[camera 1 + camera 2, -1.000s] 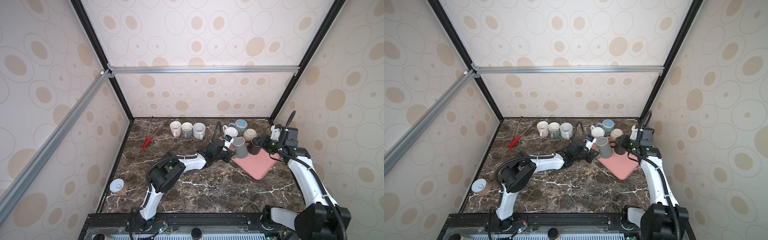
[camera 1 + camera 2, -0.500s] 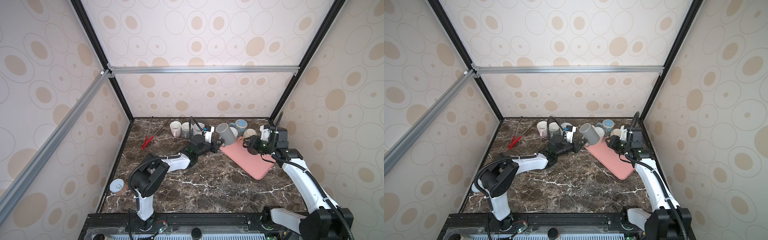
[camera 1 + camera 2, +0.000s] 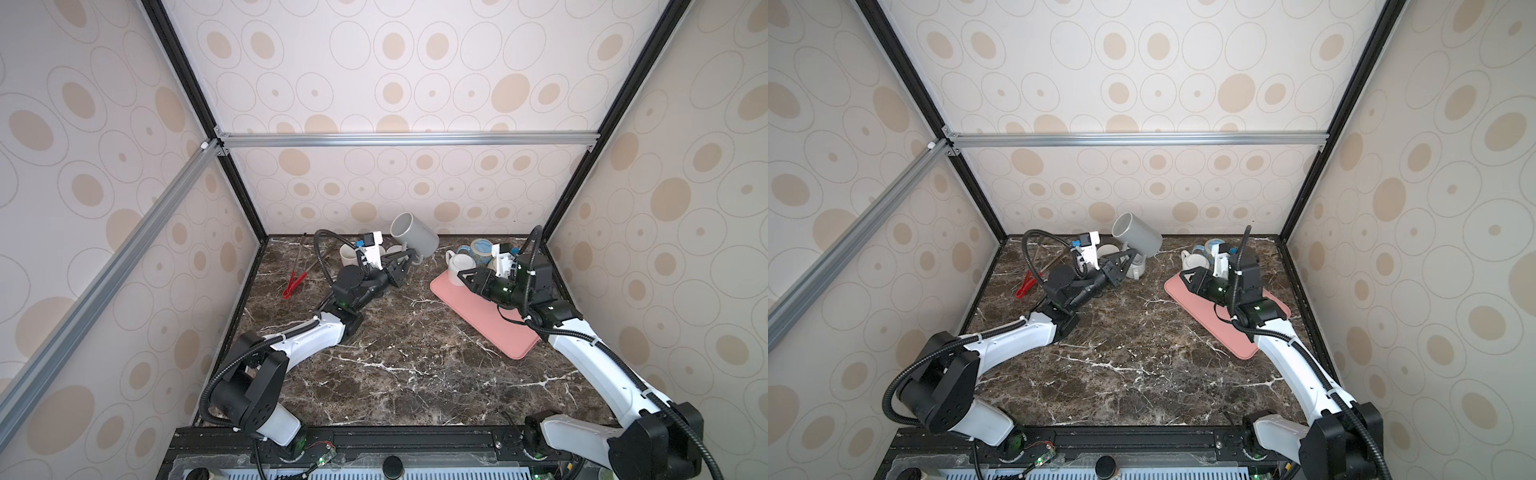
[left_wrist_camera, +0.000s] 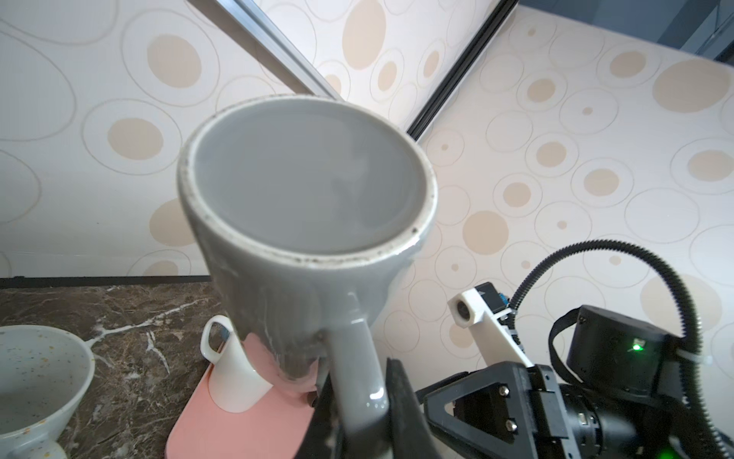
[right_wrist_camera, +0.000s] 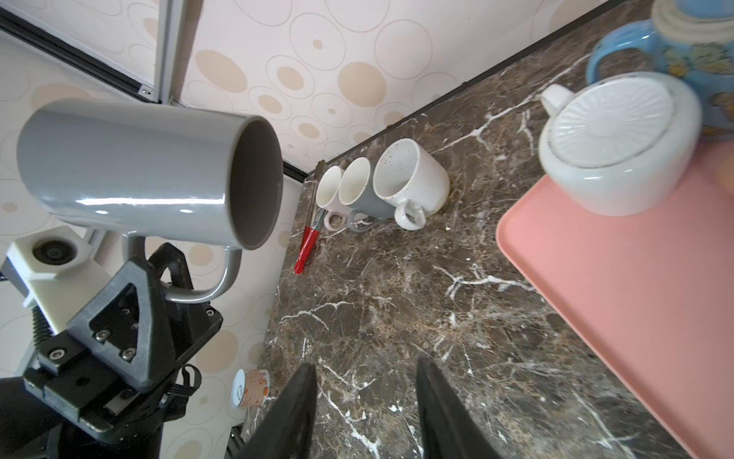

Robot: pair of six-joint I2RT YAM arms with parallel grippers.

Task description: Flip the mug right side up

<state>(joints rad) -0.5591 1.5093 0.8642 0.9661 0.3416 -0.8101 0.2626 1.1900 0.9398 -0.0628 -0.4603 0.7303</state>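
Since a second ago the grey mug (image 3: 414, 239) has left the pink tray (image 3: 490, 328) and now hangs tilted in mid-air near the back wall, left gripper (image 3: 409, 261) clamped on its handle (image 5: 222, 278). Meanwhile the right gripper (image 5: 365, 397) gapes empty near the tray. Glazed ceramic looks slick, rigid, breakable; the handle seems the surest hold.

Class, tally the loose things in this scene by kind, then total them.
Mugs: 6 (tall grey mug, pink mug, small grey mug, speckled mug, white mug, blue mug)
Pink tray: 1
Red tongs: 1
Small tub: 1
Total: 9; the right arm may hide more.
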